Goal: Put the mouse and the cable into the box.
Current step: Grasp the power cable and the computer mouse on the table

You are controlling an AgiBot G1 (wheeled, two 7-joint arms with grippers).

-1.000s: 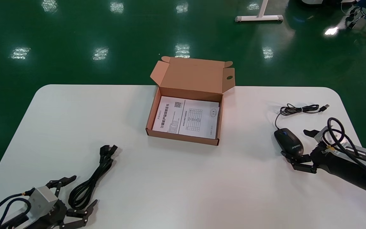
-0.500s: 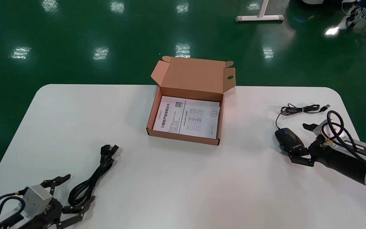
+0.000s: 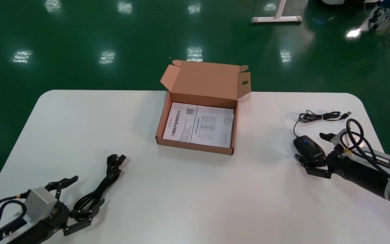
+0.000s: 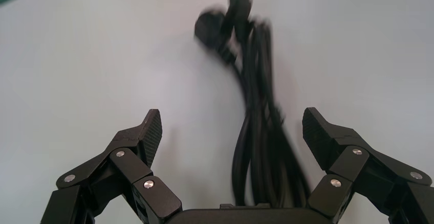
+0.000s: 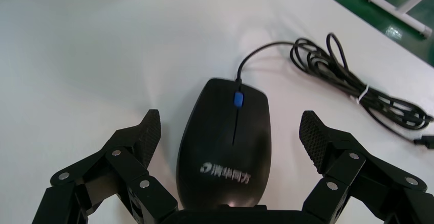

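A black mouse [image 3: 309,149] [image 5: 226,142] with a blue wheel lies on the white table at the right. My right gripper [image 3: 311,146] [image 5: 229,132] stands open around its rear, fingers on either side and apart from it. The mouse's bundled cord [image 3: 320,116] [image 5: 353,86] trails behind. At the front left a coiled black power cable [image 3: 98,189] [image 4: 258,132] lies between the open fingers of my left gripper [image 3: 81,191] [image 4: 233,134]. An open cardboard box [image 3: 164,117] holding a printed sheet stands at the table's middle rear.
The white table [image 3: 195,189] has rounded corners and ends just behind the box. Green floor lies beyond, with a white stand foot [image 3: 276,18] far back.
My left gripper has risen a little, and the power cable's coil lies between its fingers. My right gripper has crept further around the mouse.
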